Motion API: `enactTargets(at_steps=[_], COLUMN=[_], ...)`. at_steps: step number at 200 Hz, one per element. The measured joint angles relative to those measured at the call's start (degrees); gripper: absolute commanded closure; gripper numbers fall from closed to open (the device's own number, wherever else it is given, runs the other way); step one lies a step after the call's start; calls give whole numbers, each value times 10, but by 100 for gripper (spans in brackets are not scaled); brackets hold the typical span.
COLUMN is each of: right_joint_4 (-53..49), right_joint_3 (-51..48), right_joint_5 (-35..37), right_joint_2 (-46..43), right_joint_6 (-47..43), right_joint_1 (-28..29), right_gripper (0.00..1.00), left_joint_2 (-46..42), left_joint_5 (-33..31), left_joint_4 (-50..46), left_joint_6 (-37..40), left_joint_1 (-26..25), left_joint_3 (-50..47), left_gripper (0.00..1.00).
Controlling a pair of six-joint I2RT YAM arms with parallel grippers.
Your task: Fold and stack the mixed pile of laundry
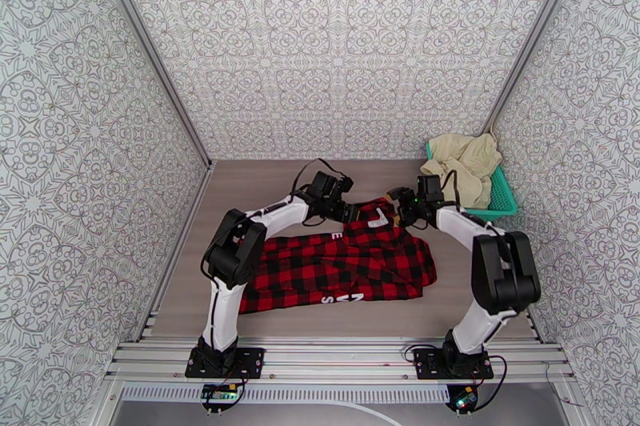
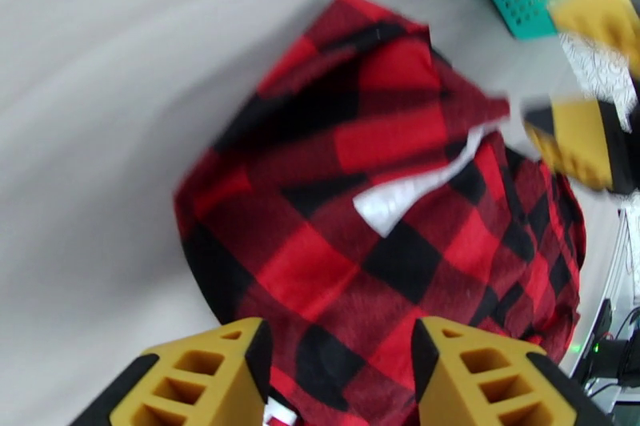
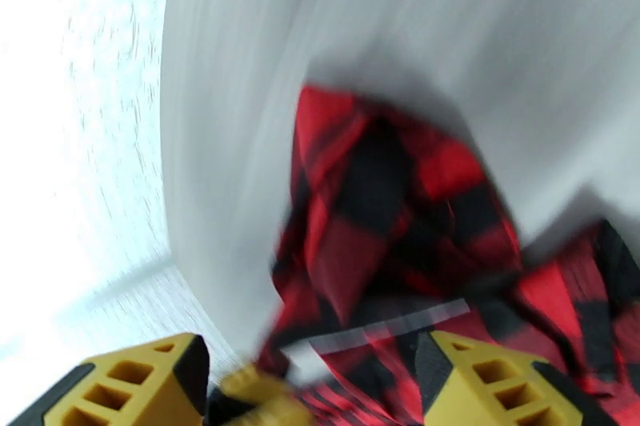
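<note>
The red-and-black checked flannel shirt [image 1: 336,267] lies spread across the middle of the table [image 1: 256,187]. Its near hem stops short of the arm bases, and there is bare table to its left and beyond it. At its far edge, by the white label [image 2: 396,199], the left gripper [image 1: 354,214] and right gripper [image 1: 398,209] face each other, both jaws spread wide over the cloth. Farther right, cream cloths [image 1: 464,159] heap in the teal basket [image 1: 502,197] against the wall.
</note>
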Motion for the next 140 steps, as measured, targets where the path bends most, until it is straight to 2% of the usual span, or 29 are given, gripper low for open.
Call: enactTargets(at_steps=[49, 67, 95, 121, 140], right_joint_4=[-5, -15, -23, -37, -53], right_joint_3=[51, 76, 129, 166, 186], right_joint_5=[29, 43, 61, 87, 103], right_joint_2=[90, 111, 150, 181, 191], right_joint_6=[85, 92, 94, 72, 42], right_joint_1=[0, 1, 3, 4, 4], right_gripper=[28, 33, 51, 76, 85], left_joint_2=[-5, -6, -10, -18, -27], left_joint_5=[0, 0, 0, 0, -2], left_joint_4=[0, 1, 1, 3, 3], left_joint_6=[0, 0, 0, -1, -2], left_joint_1=[0, 0, 0, 0, 0], left_joint_3=[-17, -20, -28, -42, -54], left_gripper=[51, 51, 51, 51, 51])
